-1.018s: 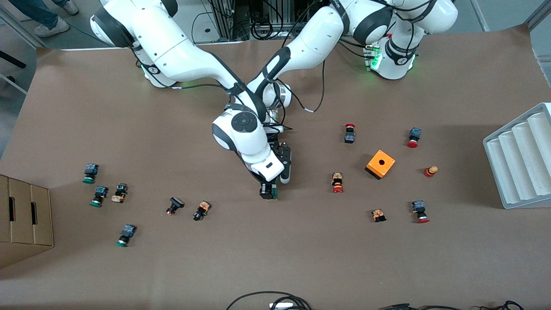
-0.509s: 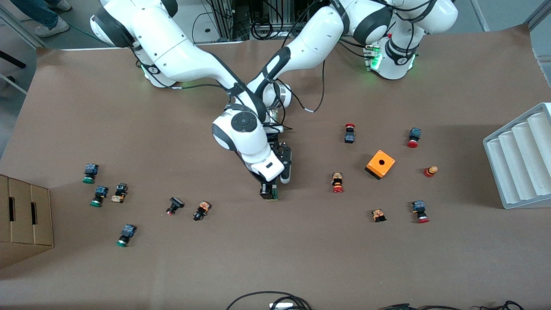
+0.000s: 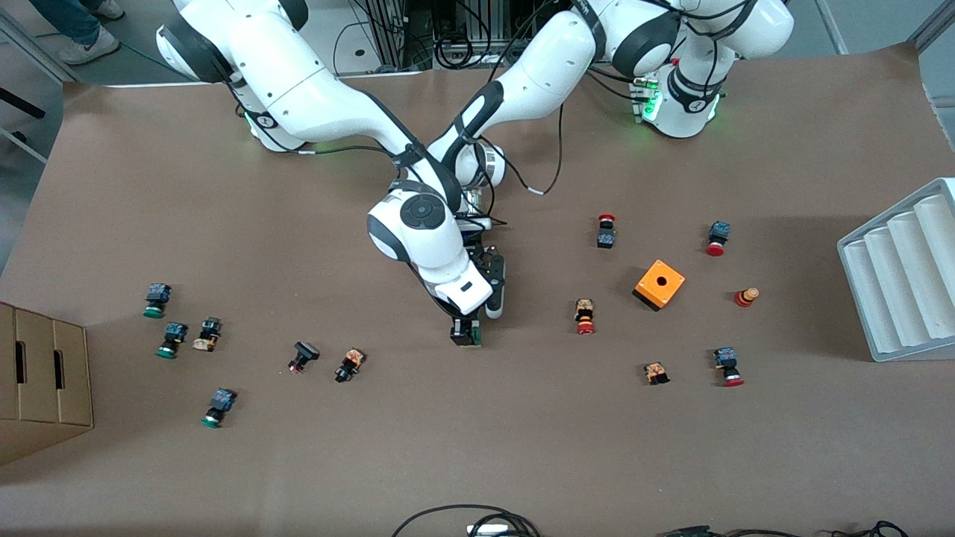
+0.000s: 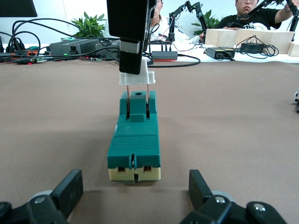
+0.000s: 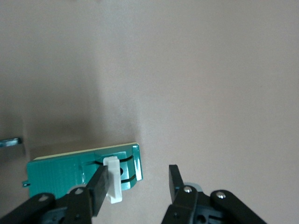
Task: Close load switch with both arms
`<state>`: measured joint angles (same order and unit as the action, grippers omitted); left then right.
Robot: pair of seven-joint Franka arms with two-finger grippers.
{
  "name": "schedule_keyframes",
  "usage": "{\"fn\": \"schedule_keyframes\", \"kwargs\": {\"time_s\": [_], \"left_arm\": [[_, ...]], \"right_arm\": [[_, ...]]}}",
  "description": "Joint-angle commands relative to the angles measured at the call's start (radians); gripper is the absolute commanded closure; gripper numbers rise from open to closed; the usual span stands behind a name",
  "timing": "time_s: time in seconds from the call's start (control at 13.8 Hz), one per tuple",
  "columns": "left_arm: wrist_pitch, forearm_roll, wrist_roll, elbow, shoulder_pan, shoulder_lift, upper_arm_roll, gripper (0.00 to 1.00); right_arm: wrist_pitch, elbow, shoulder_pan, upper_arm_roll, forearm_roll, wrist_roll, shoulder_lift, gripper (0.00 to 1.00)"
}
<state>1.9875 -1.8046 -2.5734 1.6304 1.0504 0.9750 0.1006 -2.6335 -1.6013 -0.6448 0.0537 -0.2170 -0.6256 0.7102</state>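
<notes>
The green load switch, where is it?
In the front view, the load switch lies mid-table under the right gripper, between scattered push buttons.

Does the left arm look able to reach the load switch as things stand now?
Probably yes. The left gripper, fingers open, faces the load switch with only bare table between. The right gripper is at its white piece.

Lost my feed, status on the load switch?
Left gripper open, at load switch's end. Right gripper open, one finger against its white slider. Nothing blocking.
</notes>
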Motion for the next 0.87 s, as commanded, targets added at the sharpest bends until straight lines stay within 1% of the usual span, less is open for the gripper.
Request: {"fn": "schedule_keyframes", "kwargs": {"time_s": [0.0,0.15,0.8], "left_arm": [[0.01,-0.01,-0.014,-0.01,0.005,0.019,-0.002,0.0],[0.01,-0.01,-0.014,-0.01,0.003,0.019,-0.002,0.0],[0.01,-0.01,-0.014,-0.01,0.005,0.019,-0.002,0.0]], "right_arm": [[-0.031,0.027,0.01,0.003,-0.012,0.003,0.029,0.4],[-0.051,0.031,0.011,0.003,-0.012,0.001,0.035,0.4],[-0.051,0.032,0.024,0.003,-0.013,-0.006,0.038,0.4]]}}
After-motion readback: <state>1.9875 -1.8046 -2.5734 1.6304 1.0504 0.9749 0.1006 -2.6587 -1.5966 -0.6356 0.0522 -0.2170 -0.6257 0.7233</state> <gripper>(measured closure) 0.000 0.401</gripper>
